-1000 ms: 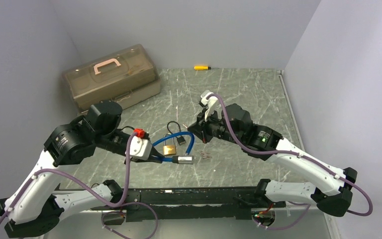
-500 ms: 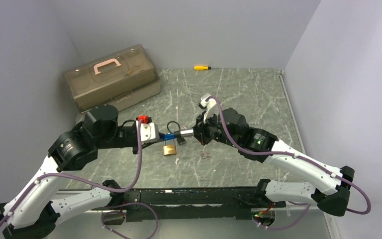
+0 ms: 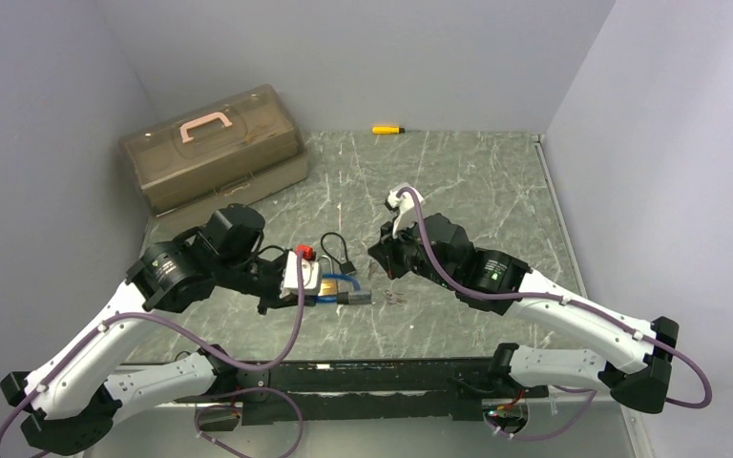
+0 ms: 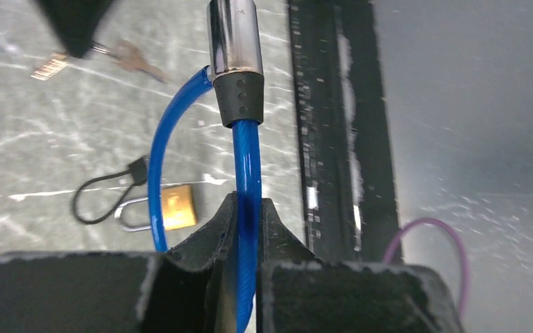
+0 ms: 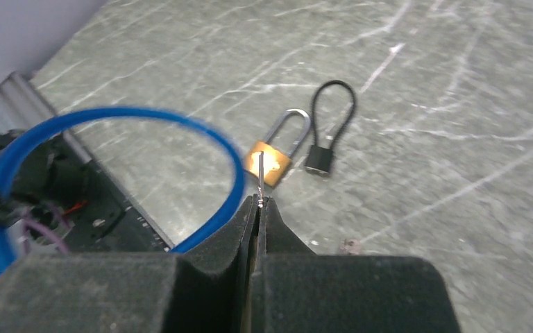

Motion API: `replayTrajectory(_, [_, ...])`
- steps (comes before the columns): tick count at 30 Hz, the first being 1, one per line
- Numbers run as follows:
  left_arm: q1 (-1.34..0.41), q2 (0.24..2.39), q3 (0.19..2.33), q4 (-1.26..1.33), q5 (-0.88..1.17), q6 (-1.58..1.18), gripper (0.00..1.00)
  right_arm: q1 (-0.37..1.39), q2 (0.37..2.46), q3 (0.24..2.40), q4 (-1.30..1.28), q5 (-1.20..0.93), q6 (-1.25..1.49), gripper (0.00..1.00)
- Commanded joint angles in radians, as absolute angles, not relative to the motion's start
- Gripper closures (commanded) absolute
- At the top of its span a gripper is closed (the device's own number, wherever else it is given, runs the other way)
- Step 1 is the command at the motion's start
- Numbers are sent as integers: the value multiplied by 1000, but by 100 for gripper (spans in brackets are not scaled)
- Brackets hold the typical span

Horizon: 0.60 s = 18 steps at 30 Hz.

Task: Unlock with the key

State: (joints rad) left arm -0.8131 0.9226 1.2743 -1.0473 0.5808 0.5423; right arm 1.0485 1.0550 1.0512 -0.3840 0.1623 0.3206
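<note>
Brown toolbox [image 3: 212, 148] back-left; yellow tool [image 3: 385, 129] far edge.

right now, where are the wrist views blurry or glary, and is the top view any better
Left wrist: glare streaks on the chrome lock barrel, the keys beyond it soft. Right wrist: the blue cable near the lens is blurred, the brass padlock fairly sharp. Top external: evenly lit, only soft shadows.

No legible text. Cable lock [image 4: 241, 104] barrel, brass padlock [image 5: 269, 164] face: marks possibly present, too blurred.
</note>
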Motion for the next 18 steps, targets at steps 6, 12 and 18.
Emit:
replayTrajectory(6, [-813,1034,1297,-1297,874,738,94,955,993,1029,-446,362,278,100])
replayTrajectory(12, [-813,1174,1296,-1482,937,882,93,931,1009,953,-348,302,279,100])
replayTrajectory(18, [-809,1376,1376,-1576,919,934,94,927,995,915,-301,297,285,100])
